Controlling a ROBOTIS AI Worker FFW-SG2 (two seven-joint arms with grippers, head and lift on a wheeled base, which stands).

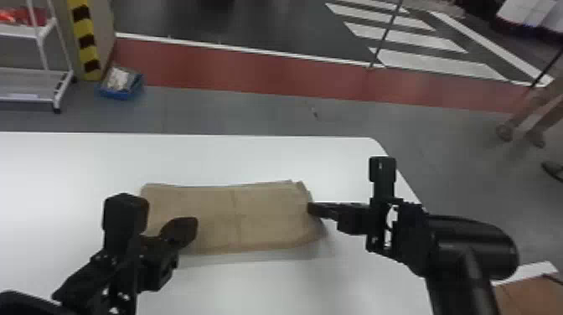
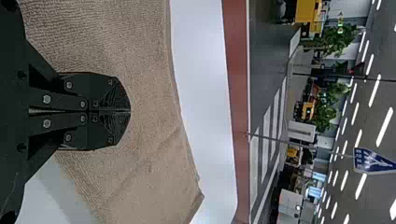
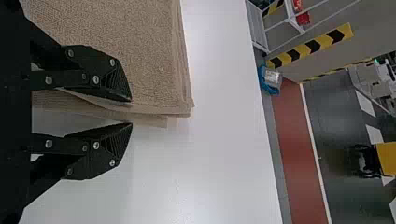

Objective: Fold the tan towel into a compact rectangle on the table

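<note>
The tan towel lies on the white table as a wide folded strip, its layers showing at the right end. Over its left end is my left gripper; in the left wrist view the left gripper has its fingers pressed together above the towel, with no cloth visible between them. At the towel's right edge stands my right gripper. In the right wrist view the right gripper is open, one finger over the towel and the other beside its layered edge.
The white table extends around the towel, with its rounded far right corner beyond the right gripper. On the floor past the table are a blue bin and a white rack.
</note>
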